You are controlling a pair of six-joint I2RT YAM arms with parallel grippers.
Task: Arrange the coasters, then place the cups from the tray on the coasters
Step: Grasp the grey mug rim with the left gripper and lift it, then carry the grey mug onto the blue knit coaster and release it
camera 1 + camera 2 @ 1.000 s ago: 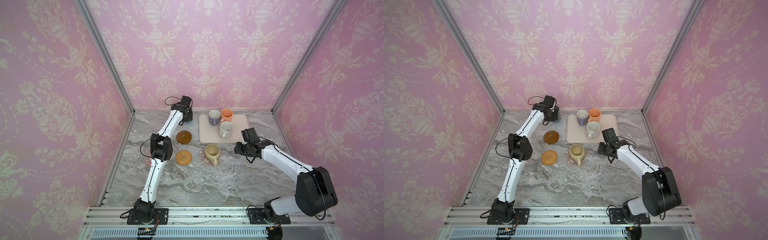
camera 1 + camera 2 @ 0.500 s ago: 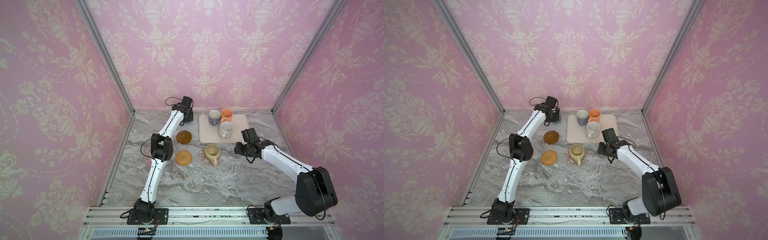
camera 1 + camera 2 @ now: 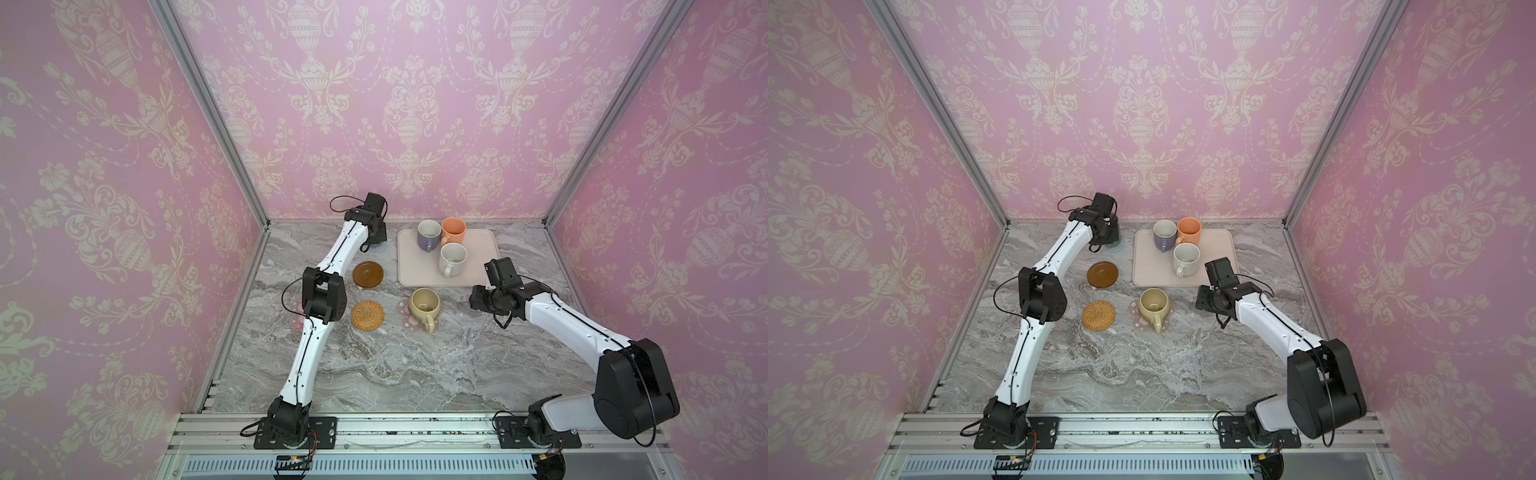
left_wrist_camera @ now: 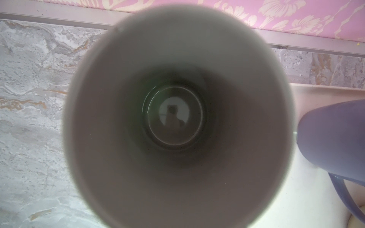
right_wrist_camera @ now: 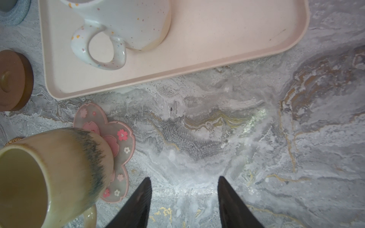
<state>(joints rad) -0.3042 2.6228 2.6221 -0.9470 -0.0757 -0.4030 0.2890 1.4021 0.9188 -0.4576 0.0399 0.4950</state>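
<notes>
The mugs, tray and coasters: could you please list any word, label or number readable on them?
None: no words, numbers or logos can be read in any view.
The speckled white mug, the beige-yellow mug, the flower-shaped coaster and the tray carry only colour or pattern.

grey marbled tabletop (image 3: 374,365), pink patterned walls (image 3: 415,104), perhaps aluminium corner posts (image 3: 219,124).

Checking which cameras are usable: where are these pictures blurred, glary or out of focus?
Left wrist view: the dark grey mug fills the frame, rim badly blurred, a reflection at its bottom. Right wrist view: marble table sharp with a small glare patch, the near beige mug slightly soft. Both top views: evenly lit, sharp, no harsh shadows.
</notes>
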